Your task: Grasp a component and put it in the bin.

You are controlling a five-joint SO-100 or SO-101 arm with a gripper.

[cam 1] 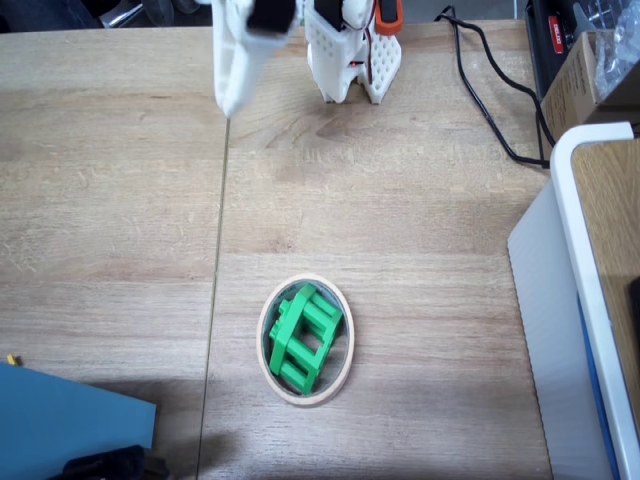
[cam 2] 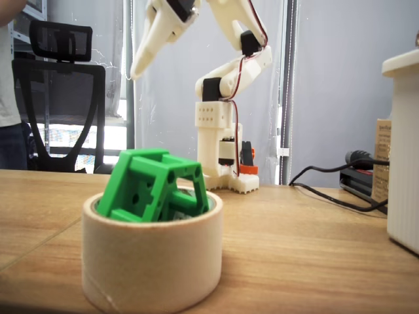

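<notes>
Bare table [cam 1: 420, 220] around bin [cam 1: 343, 352]; white box [cam 1: 570, 300] right.

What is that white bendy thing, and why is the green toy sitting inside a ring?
The white bendy thing is a small robot arm that stands on a wooden table. At its end is a hand with two fingers for picking things up. Here the hand is raised high and holds nothing; the pictures don't show clearly whether its fingers are open.

One picture is taken from above, looking straight down. The other is taken from low on the table, looking at the arm from the front.

The green part is a plastic piece with holes. It lies tilted inside a ring of tape, which acts as its bin. A black cable and a white box are off to the side.
</notes>
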